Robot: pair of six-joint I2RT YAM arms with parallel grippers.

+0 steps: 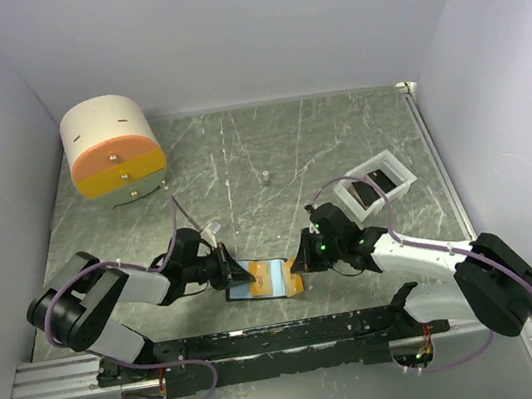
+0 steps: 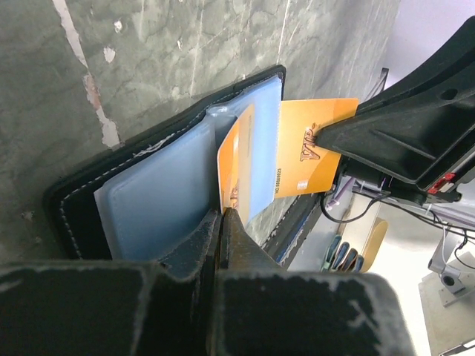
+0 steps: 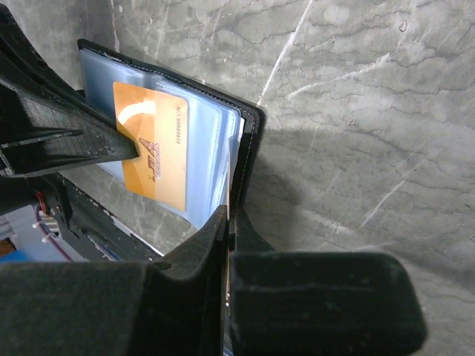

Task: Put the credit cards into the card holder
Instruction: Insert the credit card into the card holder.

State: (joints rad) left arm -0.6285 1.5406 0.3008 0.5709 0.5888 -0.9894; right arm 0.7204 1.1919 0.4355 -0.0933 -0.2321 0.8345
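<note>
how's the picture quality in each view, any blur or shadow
Top view: even light, sharp, the wallet small. Left wrist: orange card crisp, left gripper up close dark and soft, background past the table washed out. Right wrist: broad shadow on the table beside the wallet, right gripper blurred.

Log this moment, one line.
stage: card insertion | left pincer: shut on sleeved gold card | right pincer: shut on second gold card | card holder: open
</note>
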